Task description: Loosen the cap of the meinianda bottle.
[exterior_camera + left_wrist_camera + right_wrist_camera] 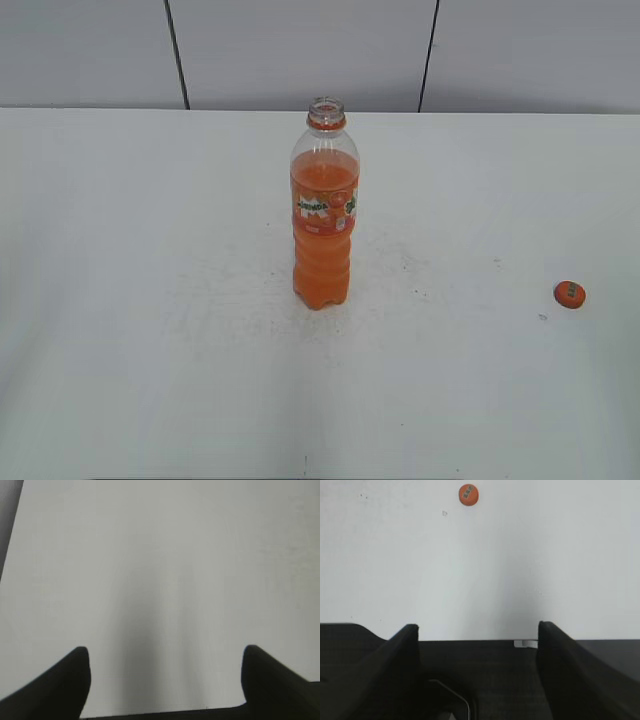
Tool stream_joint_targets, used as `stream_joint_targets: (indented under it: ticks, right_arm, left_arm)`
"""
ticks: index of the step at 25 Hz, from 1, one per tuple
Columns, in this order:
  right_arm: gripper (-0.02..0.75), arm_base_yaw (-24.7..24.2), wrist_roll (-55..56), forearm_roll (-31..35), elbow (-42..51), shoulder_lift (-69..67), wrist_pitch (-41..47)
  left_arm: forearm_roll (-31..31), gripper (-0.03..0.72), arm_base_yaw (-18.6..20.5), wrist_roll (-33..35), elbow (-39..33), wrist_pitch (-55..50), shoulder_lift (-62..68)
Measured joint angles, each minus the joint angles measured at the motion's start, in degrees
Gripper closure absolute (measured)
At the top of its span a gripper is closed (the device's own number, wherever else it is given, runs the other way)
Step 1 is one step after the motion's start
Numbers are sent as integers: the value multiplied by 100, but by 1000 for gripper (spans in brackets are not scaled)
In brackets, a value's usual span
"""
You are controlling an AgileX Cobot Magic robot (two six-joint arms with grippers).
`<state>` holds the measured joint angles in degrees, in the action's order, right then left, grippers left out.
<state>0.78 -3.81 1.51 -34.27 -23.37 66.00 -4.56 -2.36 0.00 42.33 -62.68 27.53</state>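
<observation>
Left end effector (165,680) – black tapered fingers, right end effector (477,650) alike

The white table (150,300) carries the bottle (324,210), upright near its middle with open neck. The cap (569,294) lies flat on it, well apart to the right.

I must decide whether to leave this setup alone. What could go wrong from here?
The bottle stands upright with its mouth open and soda inside, so a bump could tip it and spill. The cap lies apart to the right and might get knocked away. Both claws, left and right, are open and empty.
</observation>
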Motion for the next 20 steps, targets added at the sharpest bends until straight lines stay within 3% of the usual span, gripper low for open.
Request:
stream_joint_targets:
  ticks: [3, 9, 14, 20]
  right_arm:
    - [193, 0, -21, -33, 365, 654, -204]
    - [193, 0, -353, -52, 749, 1716, -448]
    - [193, 0, -478, -87, 811, 2315, -550]
    - [193, 0, -491, -105, 859, 2385, -646]
  left_arm:
    - [258, 127, 0, 442, -341, 118, -713]
    - [400, 127, 0, 576, -936, 296, -1997]
    - [532, 127, 0, 578, -964, 308, -2765]
    - [639, 132, 0, 578, -970, 308, -2792]
